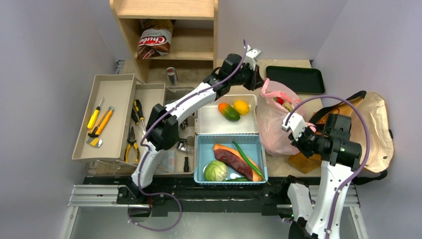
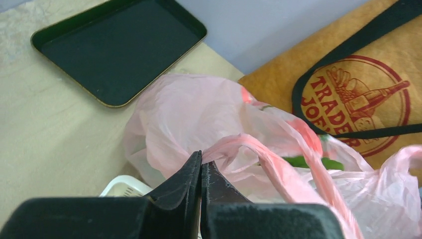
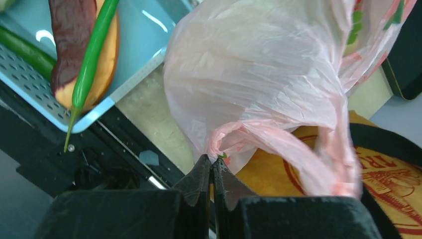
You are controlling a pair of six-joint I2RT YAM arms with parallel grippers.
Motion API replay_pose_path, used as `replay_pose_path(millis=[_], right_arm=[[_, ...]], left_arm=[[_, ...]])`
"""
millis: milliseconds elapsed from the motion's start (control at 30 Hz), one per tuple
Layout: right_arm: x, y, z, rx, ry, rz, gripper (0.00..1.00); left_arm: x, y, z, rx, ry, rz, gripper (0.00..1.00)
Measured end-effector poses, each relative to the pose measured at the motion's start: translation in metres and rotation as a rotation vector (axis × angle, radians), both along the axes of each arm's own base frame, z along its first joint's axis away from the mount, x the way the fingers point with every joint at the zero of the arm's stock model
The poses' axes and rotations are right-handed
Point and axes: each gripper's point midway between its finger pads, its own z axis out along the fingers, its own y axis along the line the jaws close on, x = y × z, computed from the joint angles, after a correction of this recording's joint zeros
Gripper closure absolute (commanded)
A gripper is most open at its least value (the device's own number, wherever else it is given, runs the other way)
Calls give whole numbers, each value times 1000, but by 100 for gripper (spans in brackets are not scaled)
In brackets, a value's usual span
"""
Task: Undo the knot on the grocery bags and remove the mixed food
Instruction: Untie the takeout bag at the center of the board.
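The thin pink plastic bag [image 1: 276,124] stands between the baskets and the brown Trader Joe's paper bag [image 1: 375,124]. No knot shows; its two handles are drawn apart. My left gripper [image 1: 260,83] is shut on the far handle [image 2: 259,149], its tips [image 2: 201,162] pinching it. My right gripper [image 1: 298,125] is shut on the near handle [image 3: 259,132], tips [image 3: 213,162] closed on the plastic. Something red and green [image 1: 280,101] shows in the bag's mouth, green also in the left wrist view [image 2: 303,162]. An orange [image 1: 241,107] and a green-red fruit [image 1: 228,111] lie in the white basket [image 1: 204,124].
A blue basket [image 1: 201,149] holds a long bread with dark brown glaze, a round green cabbage [image 1: 216,171] and long green vegetables [image 1: 247,159]. A black tray [image 1: 296,79] lies behind the bag. Tool trays [image 1: 107,114] sit at left, and a wooden shelf [image 1: 189,45] with a Chubs bag [image 1: 154,42] stands at the back.
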Motion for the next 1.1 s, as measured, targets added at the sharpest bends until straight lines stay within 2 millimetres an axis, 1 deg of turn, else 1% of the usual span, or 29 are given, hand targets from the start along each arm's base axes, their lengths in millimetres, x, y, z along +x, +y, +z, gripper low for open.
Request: replay_pose_path(millis=[67, 100, 167, 200, 233, 267, 300, 333, 367, 400, 500, 533, 567, 600, 667, 733, 767, 833, 900, 933, 1000, 1033, 1067, 1100], right_arm=[[-14, -1, -8, -35, 20, 21, 100], [-16, -1, -12, -39, 35, 25, 97], [-18, -3, -18, -38, 82, 25, 78], [-17, -3, -18, -29, 99, 19, 68], [-16, -3, -18, -17, 119, 11, 55], [-12, -4, -15, -5, 134, 1, 47], [-7, -4, -7, 7, 129, -13, 40], [-2, -4, 1, 20, 120, -21, 36], [4, -3, 10, 34, 104, -28, 33], [11, -2, 23, 51, 75, -37, 33], [26, 5, 68, 101, -41, -57, 33], [29, 8, 84, 117, -84, -63, 33], [30, 11, 98, 133, -121, -69, 34], [32, 13, 109, 147, -147, -74, 34], [34, 17, 128, 186, -189, -94, 34], [38, 18, 137, 213, -205, -123, 34], [43, 16, 136, 223, -198, -142, 33], [59, 7, 128, 232, -168, -183, 33], [78, -3, 114, 233, -120, -215, 32], [88, -7, 105, 236, -87, -224, 31], [109, -15, 87, 240, -17, -226, 27], [118, -19, 77, 237, 15, -221, 24], [126, -23, 66, 229, 48, -212, 23], [133, -27, 55, 220, 74, -204, 23]], left_arm=[[3, 2, -7, 15, 17, 21, 100], [4, 2, -11, 22, 26, 26, 100], [5, 5, -14, 29, 42, 33, 100], [5, 5, -13, 28, 43, 31, 93], [4, 5, -13, 25, 43, 25, 83], [3, 4, -12, 20, 43, 14, 71], [2, 5, -10, 14, 41, 0, 61], [1, 4, -9, 9, 38, -19, 50], [-1, 4, -8, 4, 39, -31, 41], [-2, 4, -6, -2, 32, -51, 36], [-8, 7, 3, -14, 12, -99, 34], [-10, 12, 9, -21, 6, -111, 34], [-13, 19, 16, -28, -1, -119, 34], [-15, 26, 23, -36, -13, -124, 34], [-20, 49, 42, -47, -60, -125, 34], [-29, 76, 64, -49, -136, -132, 37], [-35, 89, 77, -52, -187, -143, 39], [-51, 106, 100, -60, -280, -188, 42], [-78, 115, 118, -67, -373, -276, 43], [-92, 116, 122, -68, -412, -326, 43], [-116, 113, 123, -58, -477, -411, 42], [-127, 110, 119, -48, -502, -453, 42], [-141, 105, 110, -33, -527, -505, 42], [-149, 101, 103, -22, -538, -536, 41]])
